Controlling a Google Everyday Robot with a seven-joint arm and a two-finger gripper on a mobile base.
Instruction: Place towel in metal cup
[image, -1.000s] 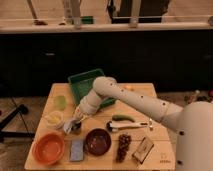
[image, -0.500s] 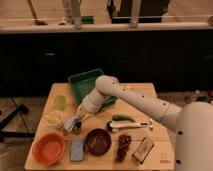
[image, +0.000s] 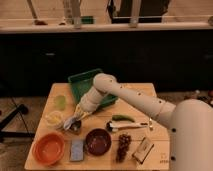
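Observation:
My gripper is at the left side of the wooden table, at the end of the white arm that reaches down from the right. It is just starting to open on a pale towel, which bunches around the gripper. The small dark metal cup stands right under the gripper, and the towel's lower end touches its rim. Most of the cup shows beside the cloth.
A green tray lies behind the arm. A green cup and a yellowish cup stand to the left. In front are an orange bowl, a blue sponge, a dark red bowl, grapes and a box. A green pepper lies to the right of the gripper.
The gripper with the towel has stayed over the metal cup, shifting only slightly. Nothing else on the table has moved.

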